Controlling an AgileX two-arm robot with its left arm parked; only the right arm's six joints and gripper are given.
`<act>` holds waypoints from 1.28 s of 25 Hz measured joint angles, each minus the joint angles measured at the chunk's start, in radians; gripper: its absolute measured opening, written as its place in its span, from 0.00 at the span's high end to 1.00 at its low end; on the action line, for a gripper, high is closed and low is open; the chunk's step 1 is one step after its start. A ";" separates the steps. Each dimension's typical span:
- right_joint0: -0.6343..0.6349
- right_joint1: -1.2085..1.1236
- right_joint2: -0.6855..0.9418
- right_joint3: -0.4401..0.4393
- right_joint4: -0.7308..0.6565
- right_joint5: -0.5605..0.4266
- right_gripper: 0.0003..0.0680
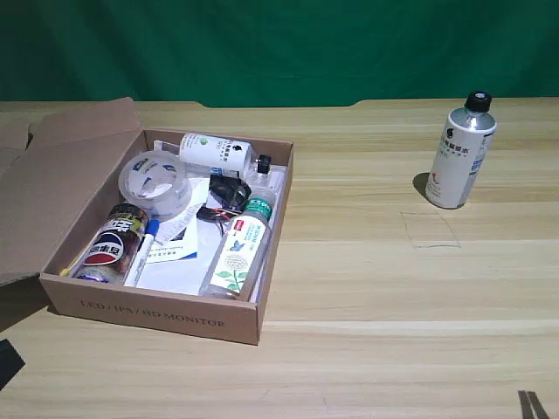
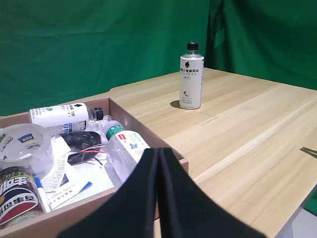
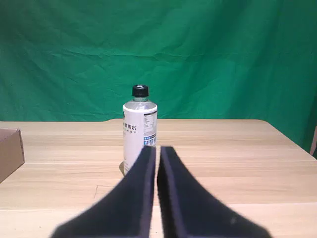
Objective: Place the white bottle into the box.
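Nearest the exterior camera, the box sits by the table's front-left edge, crowded already. Well apart, near the far-right edge, the white bottle stands upright. Right gripper, fingers nearly together and empty, faces it squarely; the bottle rises directly ahead, vertical.

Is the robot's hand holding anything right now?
No. The right gripper is shut on nothing; the white bottle stands apart on the table, beyond its fingertips.
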 joint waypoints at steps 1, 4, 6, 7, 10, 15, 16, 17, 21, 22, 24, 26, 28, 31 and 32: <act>0.000 0.000 0.000 0.000 0.000 0.000 1.00; 0.000 0.000 0.000 0.000 0.000 0.000 1.00; 0.000 0.000 0.000 0.000 0.000 0.000 1.00; 0.000 0.000 0.000 0.000 0.000 0.000 1.00; 0.000 0.000 0.000 0.000 -0.001 0.000 1.00; 0.000 0.000 -0.002 0.000 -0.049 0.000 1.00; 0.000 0.000 -0.007 0.000 -0.052 0.000 1.00; 0.000 0.002 -0.016 0.000 -0.056 0.000 1.00; 0.000 0.078 -0.099 0.000 -0.077 0.000 1.00; 0.000 0.105 -0.122 0.000 -0.085 0.000 1.00; 0.000 0.202 -0.167 -0.001 -0.110 0.000 1.00; 0.000 0.310 -0.215 -0.004 -0.146 -0.001 1.00; 0.000 0.419 -0.253 -0.007 -0.166 -0.004 1.00; 0.000 0.557 -0.305 -0.008 -0.157 -0.004 1.00; 0.000 0.596 -0.320 -0.008 -0.149 -0.004 1.00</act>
